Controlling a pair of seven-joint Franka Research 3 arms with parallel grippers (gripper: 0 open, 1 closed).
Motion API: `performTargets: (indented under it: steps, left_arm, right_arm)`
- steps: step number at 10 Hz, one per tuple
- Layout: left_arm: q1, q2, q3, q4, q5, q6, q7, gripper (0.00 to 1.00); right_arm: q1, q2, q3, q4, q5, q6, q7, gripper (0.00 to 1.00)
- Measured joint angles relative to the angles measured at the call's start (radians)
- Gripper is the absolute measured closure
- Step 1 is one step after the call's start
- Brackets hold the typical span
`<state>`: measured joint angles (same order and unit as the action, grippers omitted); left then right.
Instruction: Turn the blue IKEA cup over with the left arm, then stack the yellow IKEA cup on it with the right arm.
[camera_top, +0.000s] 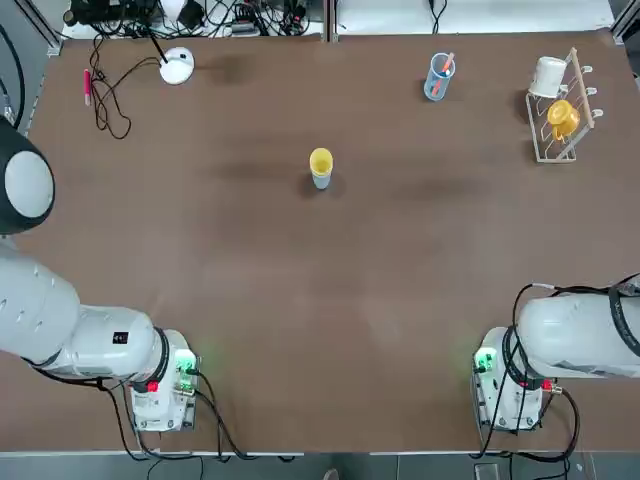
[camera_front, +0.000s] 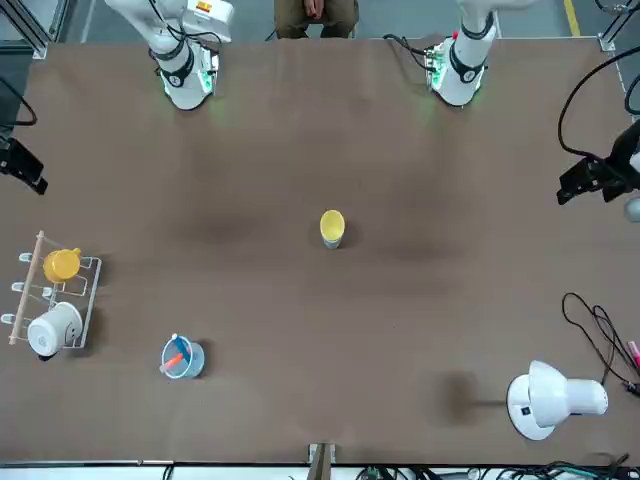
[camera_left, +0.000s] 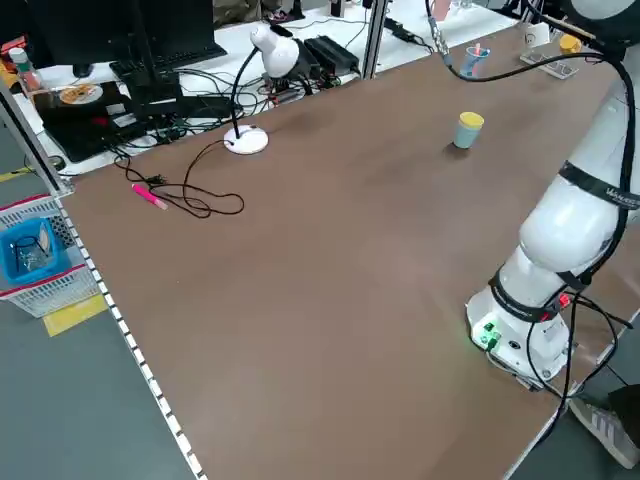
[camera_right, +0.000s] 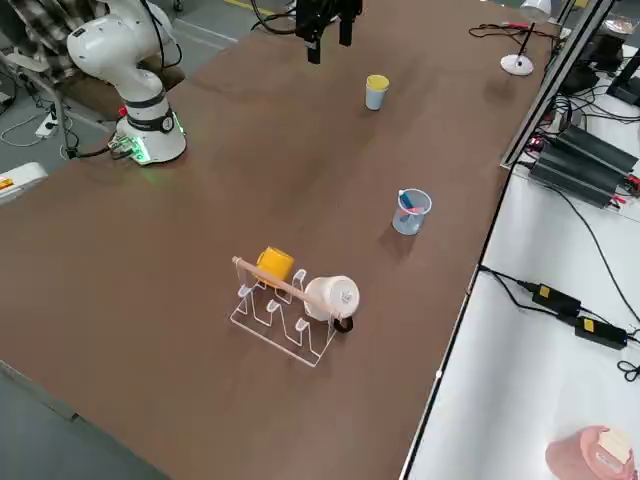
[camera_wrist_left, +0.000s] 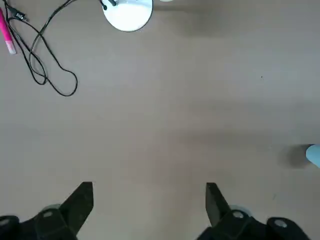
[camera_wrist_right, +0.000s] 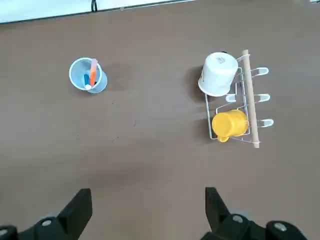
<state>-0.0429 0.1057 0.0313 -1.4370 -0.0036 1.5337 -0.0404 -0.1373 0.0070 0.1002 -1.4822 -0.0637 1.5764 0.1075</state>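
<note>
In the middle of the table the yellow IKEA cup (camera_top: 320, 160) sits on top of the blue IKEA cup (camera_top: 320, 181), seen as one short stack (camera_front: 332, 228) from the front. No gripper touches it. My left gripper (camera_wrist_left: 150, 189) hangs open and empty high over the table's left part, and only a sliver of the blue cup (camera_wrist_left: 315, 154) shows at the edge of its wrist view. Over the right part my right gripper (camera_wrist_right: 148, 194) is open and empty too, far from the stack. Which way up the blue cup stands I cannot tell.
A white desk lamp (camera_top: 177, 66), a black cable and a pink pen (camera_top: 88, 85) lie at the far left. At the far right stand a clear blue glass with sticks (camera_top: 439, 77) and a rack (camera_top: 572, 85) holding a white mug and an orange-yellow mug (camera_top: 562, 118).
</note>
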Motion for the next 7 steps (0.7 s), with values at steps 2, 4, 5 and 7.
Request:
performTargets:
  steps: [2,4,5,7]
  left_arm:
    - [0.0,0.0,0.0,0.0,0.0,0.0,0.0,0.01]
    - [0.0,0.0,0.0,0.0,0.0,0.0,0.0,0.01]
    - [0.0,0.0,0.0,0.0,0.0,0.0,0.0,0.01]
    - [0.0,0.0,0.0,0.0,0.0,0.0,0.0,0.01]
  right_arm:
    - [0.007,0.003,0.0,-0.029,0.005,-0.001,0.003,0.0]
    - [0.013,0.004,0.011,-0.058,0.02,0.004,0.005,0.0]
    - [0.017,0.005,0.018,-0.064,0.022,0.008,0.006,0.0]
    - [0.019,0.005,0.027,-0.066,0.023,0.009,0.008,0.0]
